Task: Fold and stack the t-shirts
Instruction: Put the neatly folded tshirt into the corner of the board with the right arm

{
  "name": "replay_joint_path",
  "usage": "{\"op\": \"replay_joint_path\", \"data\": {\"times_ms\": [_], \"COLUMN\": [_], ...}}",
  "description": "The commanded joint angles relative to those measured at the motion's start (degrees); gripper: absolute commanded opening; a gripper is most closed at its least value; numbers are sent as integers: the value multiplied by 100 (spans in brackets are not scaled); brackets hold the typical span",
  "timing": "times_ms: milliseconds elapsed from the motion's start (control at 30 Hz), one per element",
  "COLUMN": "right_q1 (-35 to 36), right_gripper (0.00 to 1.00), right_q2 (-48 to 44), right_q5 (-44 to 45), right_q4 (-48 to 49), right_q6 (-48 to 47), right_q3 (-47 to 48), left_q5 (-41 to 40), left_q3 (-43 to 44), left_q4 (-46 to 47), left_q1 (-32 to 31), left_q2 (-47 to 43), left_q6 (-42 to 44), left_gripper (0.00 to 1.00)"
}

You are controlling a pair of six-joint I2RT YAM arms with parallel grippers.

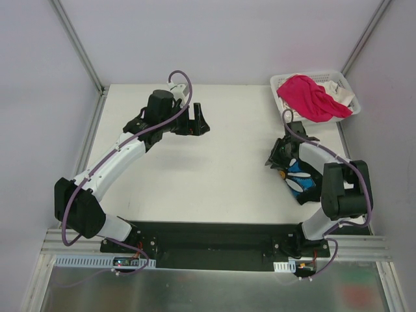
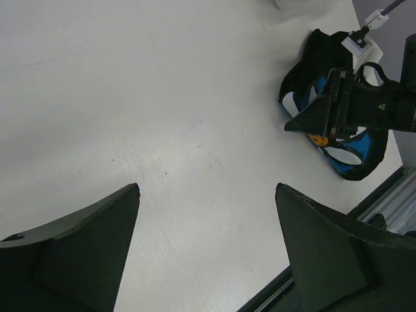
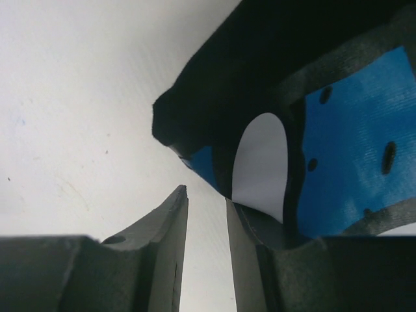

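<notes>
The black t-shirt with the white-and-blue daisy print (image 1: 303, 181) lies bunched at the table's right edge, partly under my right arm; it also shows in the left wrist view (image 2: 354, 170). My right gripper (image 1: 275, 156) is at its left edge, jaws a narrow gap apart with only bare table between them (image 3: 207, 194); the shirt's (image 3: 260, 71) hem drapes over the right finger. The pink t-shirt (image 1: 308, 96) and a white one (image 1: 344, 97) lie in the basket. My left gripper (image 1: 197, 121) hangs wide open and empty over bare table (image 2: 207, 187).
The white lattice basket (image 1: 283, 80) stands at the back right corner. Metal frame posts rise at the back corners. The black base plate (image 1: 208, 244) with both arm bases runs along the near edge.
</notes>
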Motion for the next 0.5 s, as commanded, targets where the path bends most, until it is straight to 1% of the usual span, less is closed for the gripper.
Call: {"op": "replay_joint_path", "data": {"times_ms": [0, 167, 233, 267, 467], "right_q1": [-494, -916, -934, -1108, -1566], "right_gripper": [33, 33, 33, 33, 33], "right_q2": [116, 45, 10, -7, 72], "right_q5": [126, 232, 223, 258, 197], "right_q4": [60, 96, 131, 131, 263], "right_q6": [58, 76, 75, 76, 49], "right_q3": [177, 133, 168, 177, 282], "left_q5": [-125, -81, -63, -63, -81], "left_q3": [220, 229, 229, 220, 150], "left_q4": [22, -4, -4, -4, -4], "left_q1": [50, 76, 76, 76, 76], "left_q2": [20, -6, -15, -24, -76], "left_q6": [200, 191, 200, 191, 200], "left_gripper": [85, 85, 85, 85, 85]}}
